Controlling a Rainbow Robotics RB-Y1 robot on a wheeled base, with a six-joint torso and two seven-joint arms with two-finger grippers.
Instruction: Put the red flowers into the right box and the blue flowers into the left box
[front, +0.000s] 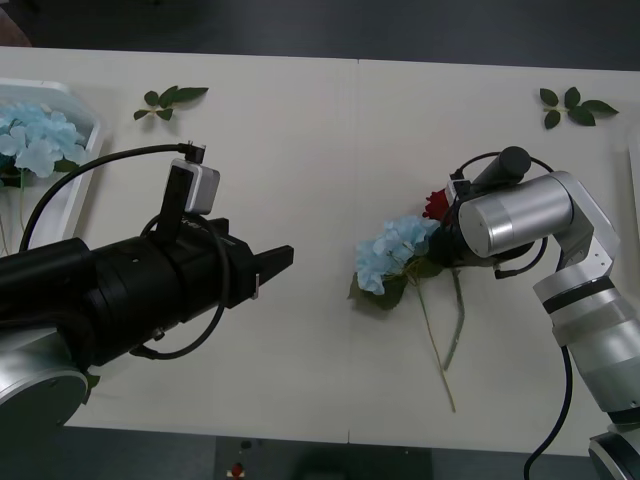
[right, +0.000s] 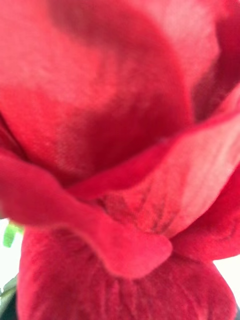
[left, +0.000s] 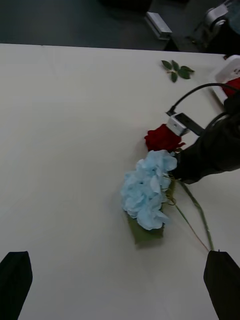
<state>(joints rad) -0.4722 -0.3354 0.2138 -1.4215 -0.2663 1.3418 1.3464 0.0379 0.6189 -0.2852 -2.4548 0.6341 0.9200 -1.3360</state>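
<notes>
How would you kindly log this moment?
right gripper: at red rose | left gripper: open, hovering | blue flower: on table

light: even, soft | shadows: faint | right wrist view: blurred

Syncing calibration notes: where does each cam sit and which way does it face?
Front: above the arms, facing down at the cream table; black left gripper and silver right arm show.
Right wrist: pressed close to the deep-red fabric rose.
Left wrist: hovering, facing the pale-blue fluffy hydrangea cluster; own black fingertips at the corners.
Shared: front and left wrist both show rose and hydrangea side by side.
</notes>
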